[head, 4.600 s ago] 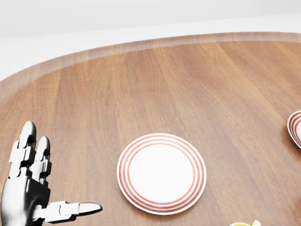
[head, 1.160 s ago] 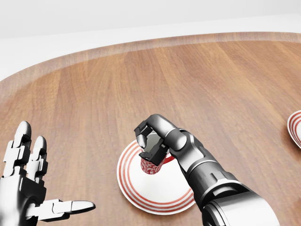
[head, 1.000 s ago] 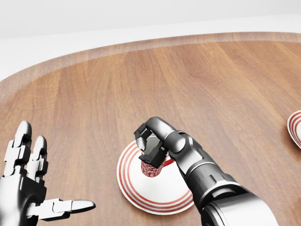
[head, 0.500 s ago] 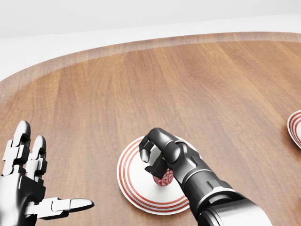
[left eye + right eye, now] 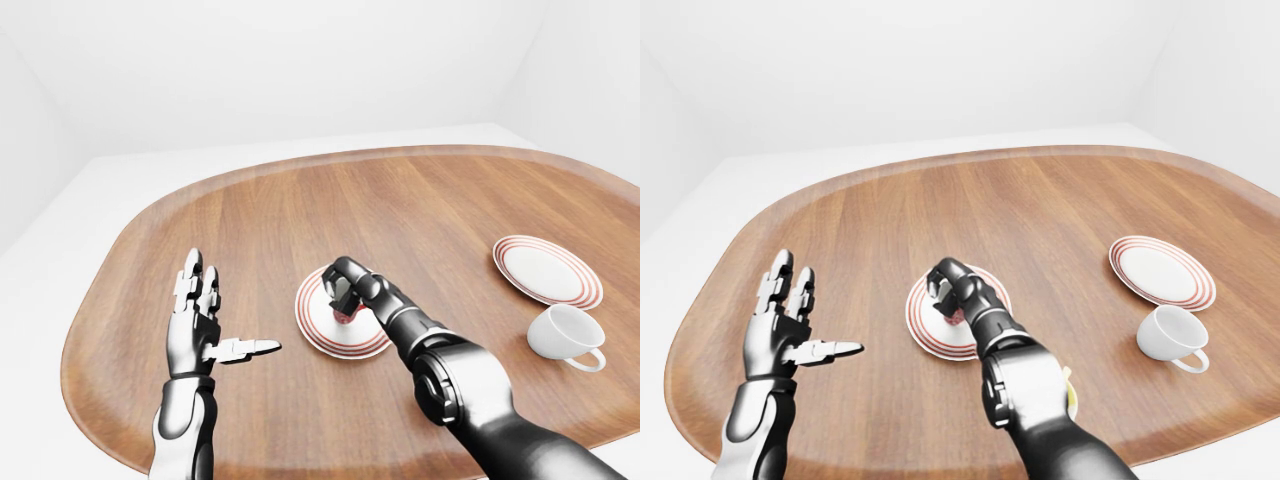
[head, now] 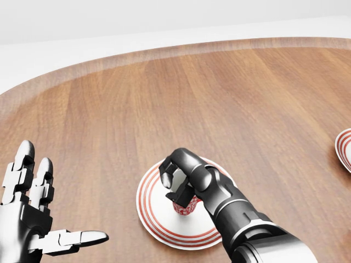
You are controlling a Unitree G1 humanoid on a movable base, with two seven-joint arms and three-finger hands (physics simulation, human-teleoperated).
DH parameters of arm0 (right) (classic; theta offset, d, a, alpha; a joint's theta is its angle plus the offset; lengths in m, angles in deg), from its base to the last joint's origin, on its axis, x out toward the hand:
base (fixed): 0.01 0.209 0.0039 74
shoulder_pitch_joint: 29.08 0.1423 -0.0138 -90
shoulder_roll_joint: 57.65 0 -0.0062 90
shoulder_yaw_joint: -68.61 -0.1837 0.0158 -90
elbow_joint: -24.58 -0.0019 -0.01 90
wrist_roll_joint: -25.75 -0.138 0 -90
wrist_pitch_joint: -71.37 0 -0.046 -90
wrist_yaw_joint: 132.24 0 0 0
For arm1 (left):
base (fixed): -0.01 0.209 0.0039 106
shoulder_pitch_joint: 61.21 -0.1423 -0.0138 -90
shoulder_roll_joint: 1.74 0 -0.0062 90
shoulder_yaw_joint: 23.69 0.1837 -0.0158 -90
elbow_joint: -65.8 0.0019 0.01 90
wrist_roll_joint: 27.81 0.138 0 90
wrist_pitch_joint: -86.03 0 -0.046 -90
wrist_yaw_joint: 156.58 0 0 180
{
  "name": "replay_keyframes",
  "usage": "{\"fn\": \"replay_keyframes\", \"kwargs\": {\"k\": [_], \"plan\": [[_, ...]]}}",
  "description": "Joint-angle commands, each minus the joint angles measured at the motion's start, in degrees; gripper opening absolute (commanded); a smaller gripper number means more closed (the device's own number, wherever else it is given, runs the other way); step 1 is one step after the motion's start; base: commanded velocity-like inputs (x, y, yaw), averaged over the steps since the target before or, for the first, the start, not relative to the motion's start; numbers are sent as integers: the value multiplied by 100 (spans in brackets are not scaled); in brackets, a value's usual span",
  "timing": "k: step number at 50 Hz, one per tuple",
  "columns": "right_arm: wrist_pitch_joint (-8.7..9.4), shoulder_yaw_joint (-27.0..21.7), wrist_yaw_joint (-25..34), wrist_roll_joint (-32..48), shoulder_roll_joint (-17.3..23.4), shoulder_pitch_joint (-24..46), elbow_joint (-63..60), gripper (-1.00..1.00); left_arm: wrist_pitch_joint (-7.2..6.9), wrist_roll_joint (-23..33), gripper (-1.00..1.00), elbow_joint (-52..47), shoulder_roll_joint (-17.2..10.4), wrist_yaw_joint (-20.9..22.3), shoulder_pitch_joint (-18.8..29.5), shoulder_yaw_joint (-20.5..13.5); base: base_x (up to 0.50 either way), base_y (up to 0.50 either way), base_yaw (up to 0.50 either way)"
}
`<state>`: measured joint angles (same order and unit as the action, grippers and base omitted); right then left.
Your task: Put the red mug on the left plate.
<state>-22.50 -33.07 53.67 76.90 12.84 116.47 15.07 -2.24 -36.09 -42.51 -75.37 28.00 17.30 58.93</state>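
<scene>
The red mug [image 6: 187,206] is low over the middle of the left plate [image 6: 149,220], a white plate with red rings, and seems to touch it. My right hand [image 6: 176,189] covers the mug from above with its fingers curled round it, so only the mug's lower part shows. The same grip shows in the left-eye view, hand [image 5: 343,292] over mug [image 5: 345,316]. My left hand [image 6: 52,213] is held upright to the left of the plate, apart from it, fingers spread and thumb pointing right, with nothing in it.
A second red-ringed plate [image 5: 546,272] lies at the right of the oval wooden table [image 5: 250,220]. A white cup [image 5: 565,332] stands just below that plate. A small yellow thing [image 5: 1069,396] peeks out beside my right forearm.
The plate lay bare at first. My right hand brought the red mug over it and lowered it to the plate's middle. In the last half second it barely shifted. The left hand stayed put.
</scene>
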Motion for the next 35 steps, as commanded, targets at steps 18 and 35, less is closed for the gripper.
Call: {"fn": "replay_keyframes", "kwargs": {"k": [18, 35], "plan": [[249, 34, 82, 52, -11, -34, -29, 100, 5, 7, 100, 14, 0, -5, 6, 15, 0, 0, 0], [285, 94, 200, 175, -3, -28, -28, 100, 1, 0, 100, -4, -4, -11, 0, 7, 0, 0, 0]]}}
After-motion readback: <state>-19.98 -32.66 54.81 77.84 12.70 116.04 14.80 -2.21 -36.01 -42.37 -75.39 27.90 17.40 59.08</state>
